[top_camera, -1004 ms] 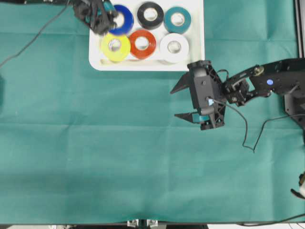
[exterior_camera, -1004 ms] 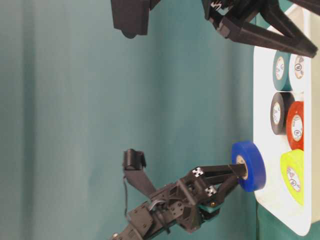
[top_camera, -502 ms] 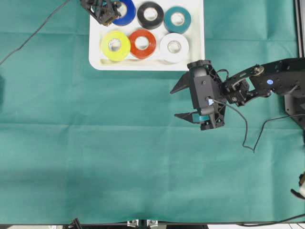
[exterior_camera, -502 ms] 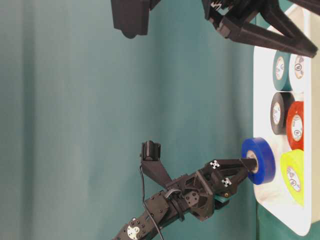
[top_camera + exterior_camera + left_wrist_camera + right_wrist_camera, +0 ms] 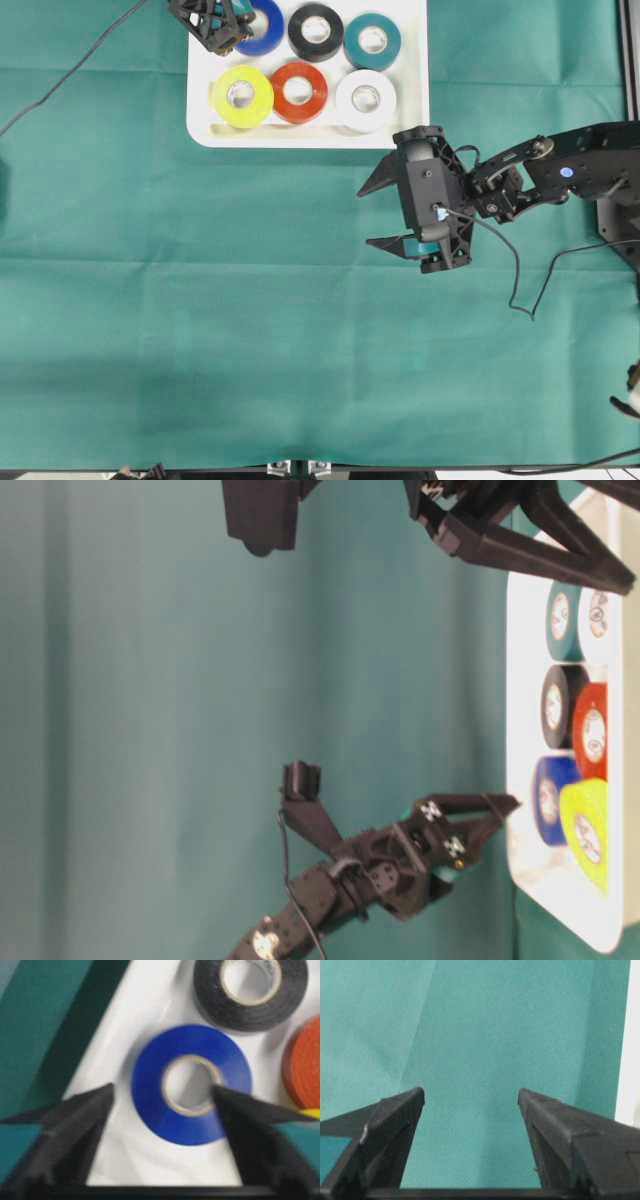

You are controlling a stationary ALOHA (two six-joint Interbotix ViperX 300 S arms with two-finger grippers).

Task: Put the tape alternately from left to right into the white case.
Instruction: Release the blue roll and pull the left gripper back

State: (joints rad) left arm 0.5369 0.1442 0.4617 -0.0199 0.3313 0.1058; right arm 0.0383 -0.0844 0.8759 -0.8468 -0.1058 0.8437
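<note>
The white case (image 5: 300,138) at the top holds all six tape rolls lying flat: blue (image 5: 268,30), black (image 5: 316,30) and teal (image 5: 372,40) behind, yellow (image 5: 242,95), red (image 5: 299,91) and white (image 5: 366,99) in front. My left gripper (image 5: 232,22) hovers at the case's left end, open. In its wrist view the blue roll (image 5: 191,1110) lies loose on the case floor (image 5: 150,1160), one fingertip (image 5: 235,1110) over its core edge, the other outside the ring. My right gripper (image 5: 365,217) stands open over bare cloth, holding nothing.
Green cloth (image 5: 250,330) covers the whole table. A black cable (image 5: 70,75) runs from the left arm across the upper left. The right arm's cable (image 5: 520,290) loops on the cloth at the right. The case's edge (image 5: 630,1060) shows right of the right gripper.
The left gripper has opened and let go of the blue roll, which now lies flat in the case beside the yellow one. The right arm has not moved.
</note>
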